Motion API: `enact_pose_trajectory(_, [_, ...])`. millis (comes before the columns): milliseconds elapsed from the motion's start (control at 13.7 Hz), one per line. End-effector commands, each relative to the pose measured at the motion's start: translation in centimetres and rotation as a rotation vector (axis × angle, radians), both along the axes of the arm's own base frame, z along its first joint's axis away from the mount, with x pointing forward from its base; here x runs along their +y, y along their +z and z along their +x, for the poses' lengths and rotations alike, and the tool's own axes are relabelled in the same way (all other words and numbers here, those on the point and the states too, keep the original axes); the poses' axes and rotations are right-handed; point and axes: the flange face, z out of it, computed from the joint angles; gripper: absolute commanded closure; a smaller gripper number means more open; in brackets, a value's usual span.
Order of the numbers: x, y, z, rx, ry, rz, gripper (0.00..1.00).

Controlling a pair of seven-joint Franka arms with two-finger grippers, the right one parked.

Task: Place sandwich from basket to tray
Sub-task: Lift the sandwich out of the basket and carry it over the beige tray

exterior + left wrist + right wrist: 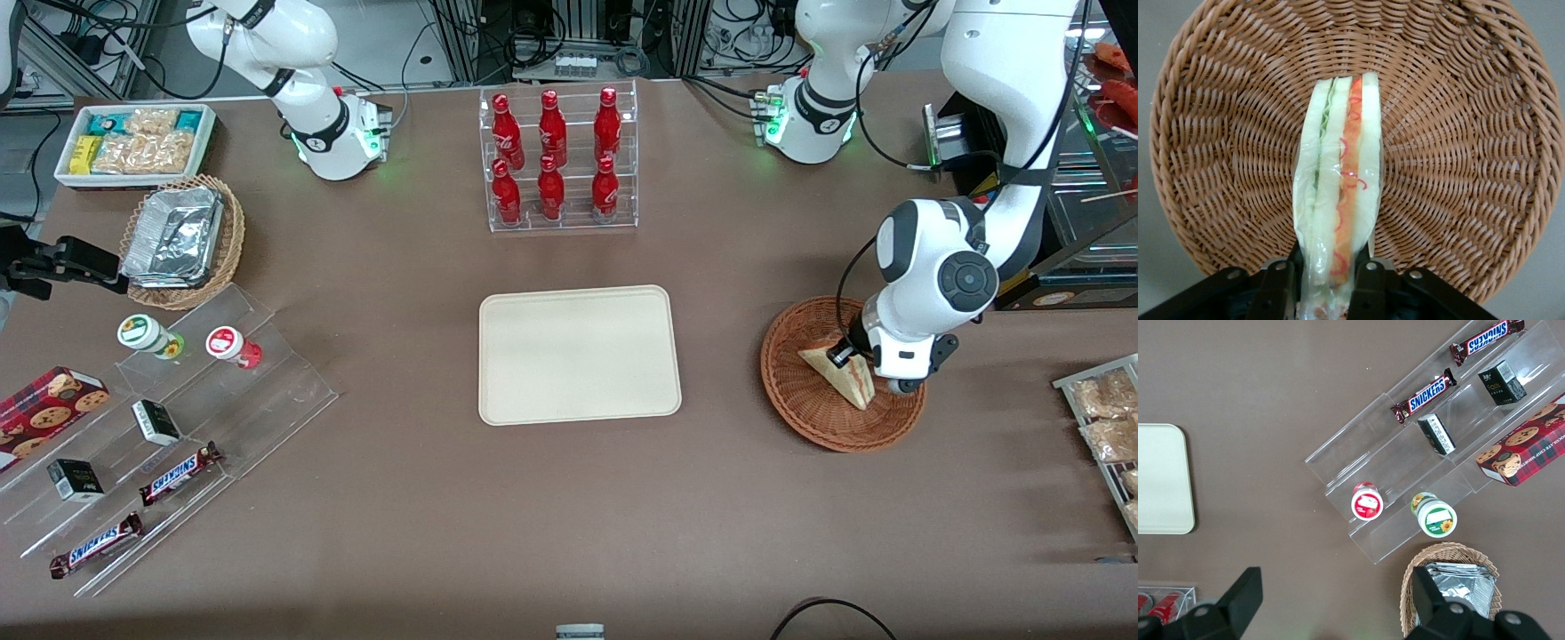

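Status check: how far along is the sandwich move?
Reach and grasp look done: the pincer is shut on the sandwich, which sits inside the basket. Left: lift it, carry it to the tray, which holds nothing, and release.

I could read "SNICKERS" on the two chocolate bars (1430, 394) (1487, 338) lying on the clear stepped display stand (1405, 487), while my gripper (843, 354) at the basket carried no legible marking.
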Motion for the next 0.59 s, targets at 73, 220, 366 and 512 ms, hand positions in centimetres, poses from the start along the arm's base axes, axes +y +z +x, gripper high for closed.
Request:
enact_pose_trajectory(73, [-3.3,6.7,1.8,0.047,-0.046,0.02,1.0])
enact_pose_trajectory(220, [-7.0,9.2,2.5,0.052,-0.11,0.02,1.0])
enact_pose_trajectory(366, [-10.9,11.0,2.6,0.034,-0.176,0.014,1.0])
enact_pose_trajectory(512, [-15.9,12.1,2.1,0.029,-0.257,0.011,1.0])
